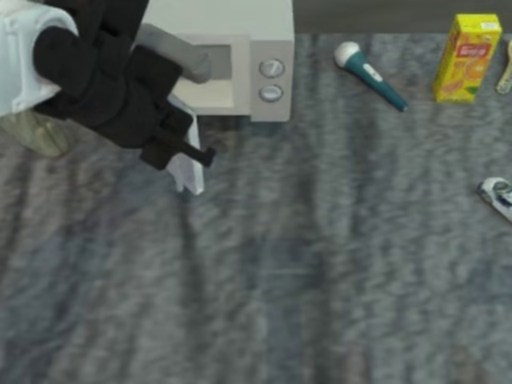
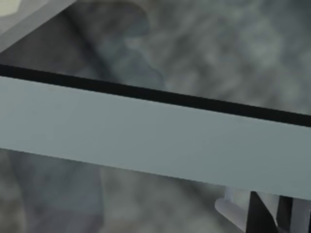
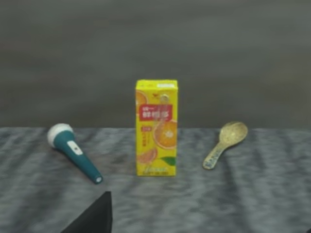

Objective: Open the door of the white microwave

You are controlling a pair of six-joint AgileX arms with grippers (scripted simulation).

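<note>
The white microwave (image 1: 240, 20) stands at the back left, with two silver knobs (image 1: 272, 80) on its right panel. Its door (image 1: 190, 172) is swung out toward the table's front, and the pale cavity (image 1: 218, 84) shows behind it. My left gripper (image 1: 188, 150) is shut on the door's handle at its outer edge. In the left wrist view the door's edge (image 2: 146, 131) runs across as a grey band, with the handle (image 2: 231, 211) beside a dark finger (image 2: 260, 219). My right gripper (image 3: 206, 221) is open, out of the top view, facing the table's back right.
A teal microphone (image 1: 370, 74), a yellow juice carton (image 1: 466, 58) and a spoon (image 1: 506, 68) lie at the back right. A small white and blue object (image 1: 498, 196) sits at the right edge. A pale green object (image 1: 36, 132) shows under my left arm.
</note>
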